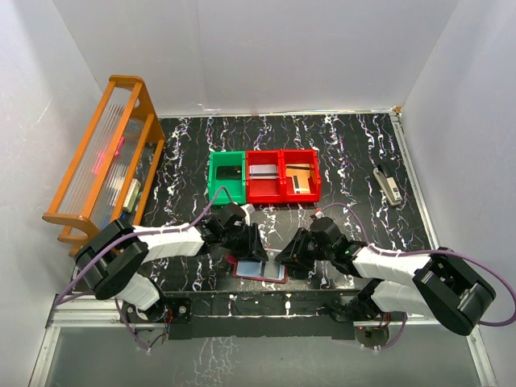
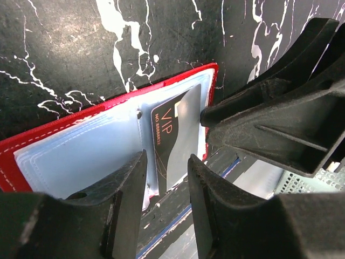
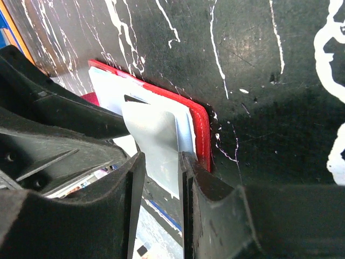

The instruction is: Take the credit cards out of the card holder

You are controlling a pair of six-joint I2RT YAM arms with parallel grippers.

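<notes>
- We see the card holder [image 2: 81,148] lying open and flat on the black marbled table [image 1: 355,145], low in the middle of the top view, just ahead of the two arm bases.
- Its red cover faces down and its pale bluish sleeves face up.
- A dark credit card [image 2: 171,135] printed "VIP" sticks partly out of a sleeve at the right end of the holder in the left wrist view. Its free end is lifted and glossy grey.
- The left pincer [image 2: 167,162] fills the bottom of its own view. Its fingers stand apart, with the card's free end in the gap and touching the right-hand finger. We cannot tell whether it clamps the card.
- The right pincer [image 3: 161,156] comes in from the opposite side, its tip against the card's upper right edge in the left wrist view.
- In its own view the fingers stand apart with the grey card between them. We cannot tell whether they grip it.
- In the top view, above the holder, a green bin [image 1: 214,193] and a red bin [image 1: 282,198] sit side by side.
- The red bin's right compartment holds gold and brown cards [image 1: 298,179].
- A wooden rack [image 1: 121,85] stands at the left of the frame.
</notes>
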